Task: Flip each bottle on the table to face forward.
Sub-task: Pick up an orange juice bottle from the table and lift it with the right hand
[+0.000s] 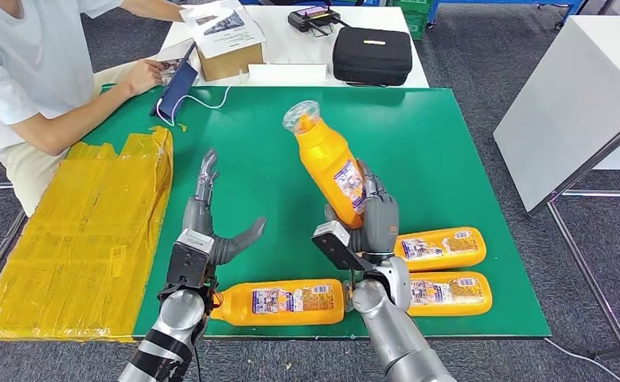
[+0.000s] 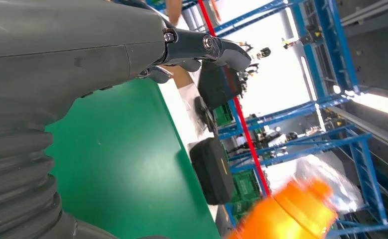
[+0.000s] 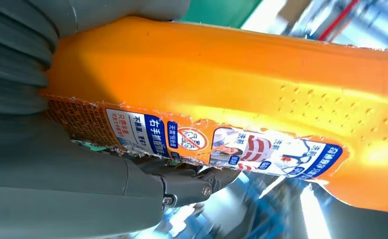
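My right hand (image 1: 376,216) grips an orange bottle (image 1: 329,156) by its lower body and holds it above the green table (image 1: 442,159), tilted with its clear cap away from me. Up close, that bottle's (image 3: 241,99) label faces the right wrist camera beside my right hand (image 3: 57,164). Three more orange bottles lie on their sides along the near edge: one (image 1: 278,302) in front of my left arm, and two (image 1: 440,248) (image 1: 448,293) at the right. My left hand (image 1: 207,227) hovers open over the table, fingers spread; its thumb (image 2: 201,47) shows in the left wrist view, with the lifted bottle (image 2: 286,211) blurred.
A yellow taped sheet (image 1: 83,231) covers the table's left side. A person (image 1: 28,72) sits at the far left corner by a phone (image 1: 177,87). Behind stand a cardboard box (image 1: 225,40) and a black case (image 1: 372,54). A white table (image 1: 569,103) is at the right.
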Robot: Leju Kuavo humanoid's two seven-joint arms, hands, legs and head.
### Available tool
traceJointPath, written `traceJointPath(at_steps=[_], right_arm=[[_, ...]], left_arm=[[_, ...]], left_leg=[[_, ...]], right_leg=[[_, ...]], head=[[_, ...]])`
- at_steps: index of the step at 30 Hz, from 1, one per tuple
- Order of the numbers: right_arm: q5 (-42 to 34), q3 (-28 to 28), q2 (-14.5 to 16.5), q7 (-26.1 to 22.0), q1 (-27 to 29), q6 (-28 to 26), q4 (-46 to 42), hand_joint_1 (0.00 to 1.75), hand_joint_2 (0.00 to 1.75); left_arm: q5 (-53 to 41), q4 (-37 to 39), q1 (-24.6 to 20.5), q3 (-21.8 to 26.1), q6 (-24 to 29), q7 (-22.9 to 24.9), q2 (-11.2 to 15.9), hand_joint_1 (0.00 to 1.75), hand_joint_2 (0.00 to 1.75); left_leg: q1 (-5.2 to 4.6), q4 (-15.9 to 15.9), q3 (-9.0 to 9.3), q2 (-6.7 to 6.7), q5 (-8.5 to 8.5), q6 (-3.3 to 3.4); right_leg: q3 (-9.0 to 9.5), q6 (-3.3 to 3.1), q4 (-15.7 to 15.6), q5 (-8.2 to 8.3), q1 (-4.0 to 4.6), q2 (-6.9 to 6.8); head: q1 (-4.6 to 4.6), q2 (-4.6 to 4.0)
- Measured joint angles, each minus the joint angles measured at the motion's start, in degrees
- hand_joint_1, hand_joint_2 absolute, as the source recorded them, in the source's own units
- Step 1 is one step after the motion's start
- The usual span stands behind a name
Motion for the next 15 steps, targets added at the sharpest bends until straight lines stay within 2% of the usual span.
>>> traceJointPath(at_steps=[11, 15], right_arm=[[-0.39, -4.02, 0.56, -0.32, 2.1, -0.04, -4.49, 1.75, 1.75], [-7.03, -4.74, 0.91, -3.63, 2.73, 0.23, -5.9, 1.75, 1.75]], left_arm=[[-0.02, -0.51, -0.02, -1.42, -0.02, 0.07, 0.0, 0.0, 1.75], [1.76, -0.73, -0.08, -1.8, -3.03, 0.8, 0.04, 0.0, 1.75]], left_leg=[[0.01, 0.0, 0.0, 0.01, 0.0, 0.0], [0.0, 0.0, -0.02, -0.01, 0.0, 0.0]], right_leg=[[-0.03, 0.0, 0.0, 0.0, 0.01, 0.01], [-0.04, 0.0, 0.0, -0.01, 0.0, -0.01]], head=[[-0.01, 0.0], [-0.01, 0.0]])
